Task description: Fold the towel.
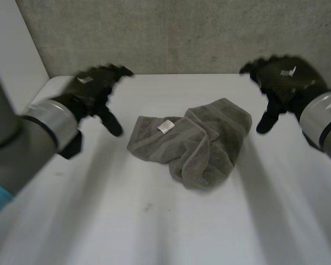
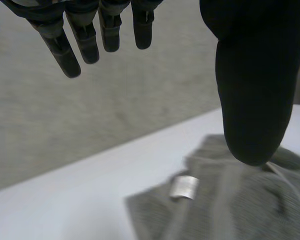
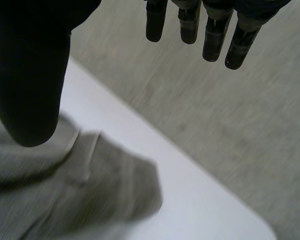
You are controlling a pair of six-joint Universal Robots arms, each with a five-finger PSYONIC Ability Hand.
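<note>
Nearest the camera, the white table [image 1: 154, 232] lies bare, with the grey left arm [image 1: 22, 143] coming in from 8 o'clock and the right arm [image 1: 325, 124] from 3 o'clock. The towel [image 1: 201, 143] sits rumpled at the middle of the table, a grey-olive heap lying flat. Its long axis runs roughly from 9 o'clock to 2 o'clock, and a thicker lobe bulges toward 5 o'clock. Folds overlap across it, so its true edges and corners cannot be made out.

A small white label [image 1: 165, 126] lies face up on the towel's 10 o'clock part. Any writing on it is too small to read. In the left wrist view the same label [image 2: 184, 188] shows as a blank pale tab on the towel [image 2: 230, 210].

Farther back, the left hand [image 1: 94, 91] hangs above the table at the towel's 10 o'clock, apart from the cloth. Its fingers are spread wide and straight and the thumb [image 2: 252, 90] points down, holding nothing. The right hand [image 1: 284, 83] hangs at the towel's 2 o'clock, likewise wide and empty. From its own wrist, its thumb [image 3: 27, 75] is over a rounded end of the towel [image 3: 65, 200].

Beyond the table's far edge stands a grey concrete wall [image 1: 182, 33]
</note>
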